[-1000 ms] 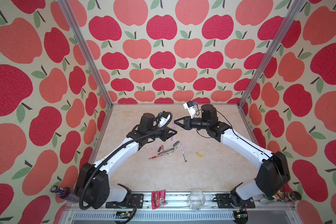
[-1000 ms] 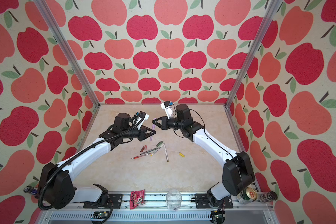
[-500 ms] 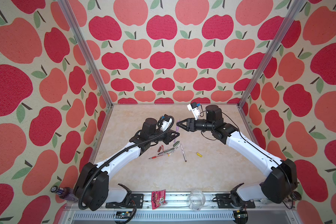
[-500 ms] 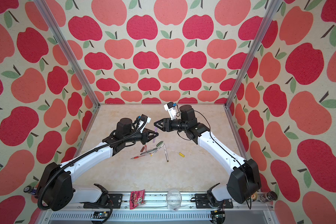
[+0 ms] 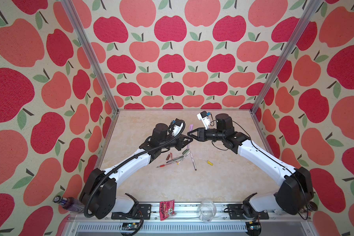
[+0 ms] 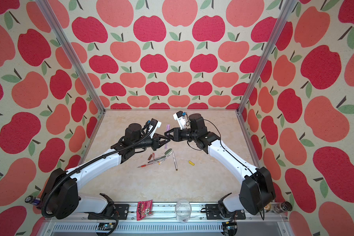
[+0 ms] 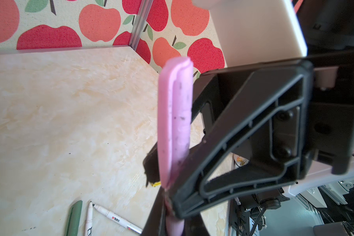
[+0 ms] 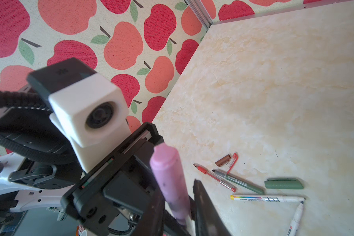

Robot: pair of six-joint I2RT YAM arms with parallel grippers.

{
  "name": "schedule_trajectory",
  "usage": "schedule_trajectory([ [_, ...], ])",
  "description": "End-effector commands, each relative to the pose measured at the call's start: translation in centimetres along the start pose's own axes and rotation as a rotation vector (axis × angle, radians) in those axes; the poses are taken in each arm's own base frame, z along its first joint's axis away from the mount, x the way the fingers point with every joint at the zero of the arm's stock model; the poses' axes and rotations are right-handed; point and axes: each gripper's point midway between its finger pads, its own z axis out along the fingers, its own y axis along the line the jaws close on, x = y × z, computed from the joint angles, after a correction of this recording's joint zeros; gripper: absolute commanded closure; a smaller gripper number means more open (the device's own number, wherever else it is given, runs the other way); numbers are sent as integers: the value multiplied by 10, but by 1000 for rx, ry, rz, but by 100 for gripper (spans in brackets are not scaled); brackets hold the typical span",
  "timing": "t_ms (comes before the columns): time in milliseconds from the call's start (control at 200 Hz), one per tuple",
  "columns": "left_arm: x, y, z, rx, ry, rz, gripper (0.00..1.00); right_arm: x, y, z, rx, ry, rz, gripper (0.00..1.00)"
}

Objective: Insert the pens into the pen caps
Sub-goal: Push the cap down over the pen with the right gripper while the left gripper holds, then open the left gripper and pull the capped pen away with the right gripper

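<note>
Marbled tabletop (image 5: 223, 179); smudged lilac pen (image 5: 190, 129) upright, clamped in left jaws; right jaws narrow astride, grip unclear.

The lilac pen (image 7: 175, 122) loses its lower end behind black jaws and the frame edge in both wrist views. The yellow cap (image 7: 156, 184) shows only as a sliver behind it. The green cap (image 7: 74, 218) and a white pen (image 8: 296, 218) are cut off at picture edges. The left wrist camera (image 8: 88, 114) is fairly sharp.

Robot lab test cell: aluminium frame posts (image 5: 89, 55), apple-print backdrop walls (image 5: 170, 61), marble-look tabletop (image 5: 223, 183), slotted mounting rail (image 5: 188, 211).
</note>
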Motion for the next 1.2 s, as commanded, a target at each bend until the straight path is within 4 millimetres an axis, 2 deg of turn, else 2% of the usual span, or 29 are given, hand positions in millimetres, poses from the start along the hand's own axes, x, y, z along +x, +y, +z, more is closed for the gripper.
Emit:
schedule_trajectory([
  [0,-17,-10,3,44,-35,4,100,-3,6,-6,0,-24,-33,80],
  [85,-19,-10,4,46,-35,-8,99,-4,5,-7,8,-30,-36,84],
  [150,-21,-10,5,43,-36,-19,89,-6,4,-8,19,-36,-38,86],
  [385,-19,-8,2,28,-30,-21,62,-20,-10,-19,101,-79,-29,89],
  [455,-14,-7,0,20,-15,-14,56,-25,-20,-24,151,-88,-10,89],
  [585,-6,-7,-9,-13,10,22,51,-32,-34,-32,228,-72,3,89],
  [755,2,1,-24,-110,15,72,45,-28,-69,-41,390,7,23,89],
  [941,14,9,-37,-188,37,109,44,-18,-110,-47,455,111,79,87],
  [1196,14,7,-41,-201,29,96,44,11,-179,-51,566,359,128,85],
])
